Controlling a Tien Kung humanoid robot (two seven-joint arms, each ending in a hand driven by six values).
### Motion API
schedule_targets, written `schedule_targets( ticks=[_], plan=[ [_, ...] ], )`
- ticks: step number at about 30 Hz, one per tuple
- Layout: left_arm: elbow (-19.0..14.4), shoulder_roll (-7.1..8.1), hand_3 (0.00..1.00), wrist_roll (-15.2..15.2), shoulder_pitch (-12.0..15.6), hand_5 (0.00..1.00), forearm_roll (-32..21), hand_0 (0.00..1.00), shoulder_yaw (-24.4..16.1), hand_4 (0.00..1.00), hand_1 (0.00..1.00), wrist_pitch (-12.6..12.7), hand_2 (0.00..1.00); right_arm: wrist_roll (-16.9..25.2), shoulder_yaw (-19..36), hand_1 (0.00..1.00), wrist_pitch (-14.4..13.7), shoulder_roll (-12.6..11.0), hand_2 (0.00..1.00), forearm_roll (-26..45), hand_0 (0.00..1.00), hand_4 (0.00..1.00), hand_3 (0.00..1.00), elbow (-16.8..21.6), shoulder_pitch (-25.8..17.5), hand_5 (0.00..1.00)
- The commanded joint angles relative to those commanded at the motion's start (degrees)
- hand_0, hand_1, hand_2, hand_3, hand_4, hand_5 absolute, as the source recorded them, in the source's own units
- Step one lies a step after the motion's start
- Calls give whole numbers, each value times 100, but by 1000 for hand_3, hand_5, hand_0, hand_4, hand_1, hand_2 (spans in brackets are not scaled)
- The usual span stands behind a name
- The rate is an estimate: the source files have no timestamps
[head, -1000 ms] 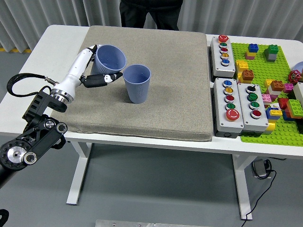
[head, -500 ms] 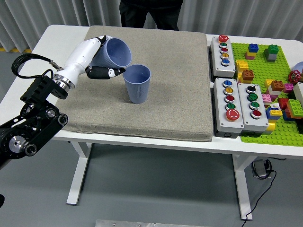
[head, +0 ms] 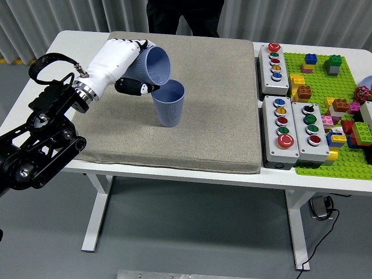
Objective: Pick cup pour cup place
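The held cup [head: 152, 65] was tipped steeply to the right, its mouth facing down and right over the second cup [head: 168, 103], its lower rim just above that cup's left rim. Whether the two rims touched could not be told. The second cup stood upright on the grey mat [head: 215, 116], left of the mat's middle. No contents showed inside either cup, and nothing could be seen passing between them.

The left hand [head: 125, 61] gripped the tipped cup from its left side, white-shelled fingers [head: 132, 43] wrapped over the top of the wall and the dark thumb [head: 137, 88] pressed beneath it. The left arm [head: 46, 139] came in from the lower left, raised above the mat's left edge.

The mat covered most of the white table [head: 75, 46]. To its right sat three grey button boxes [head: 274, 61], each with coloured buttons, touching or just beside the mat's right edge. Beyond them lay a green baseplate [head: 325, 157] holding scattered coloured bricks [head: 304, 92]. A person [head: 183, 16] in dark clothing stood at the far side, hands not showing.
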Motion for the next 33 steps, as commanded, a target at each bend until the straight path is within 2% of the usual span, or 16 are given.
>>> schedule_targets(
  ticks=[9, 20, 33],
  plan=[
    [180, 122, 574, -29, -201, 135, 251, 542, 268, 824, 548, 7, 547, -1, -21, 639, -2, 2, 597, 20, 700, 2, 595, 1, -17, 262],
    [262, 304, 570, 13, -479, 140, 617, 540, 808, 826, 544, 46, 540, -17, -23, 639, 3, 10, 597, 3, 700, 2, 595, 7, -52, 266],
    [251, 297, 567, 153, -653, 146, 875, 539, 981, 824, 542, 51, 538, -13, -48, 639, -3, 1, 597, 48, 699, 2, 595, 4, -29, 264]
  ],
)
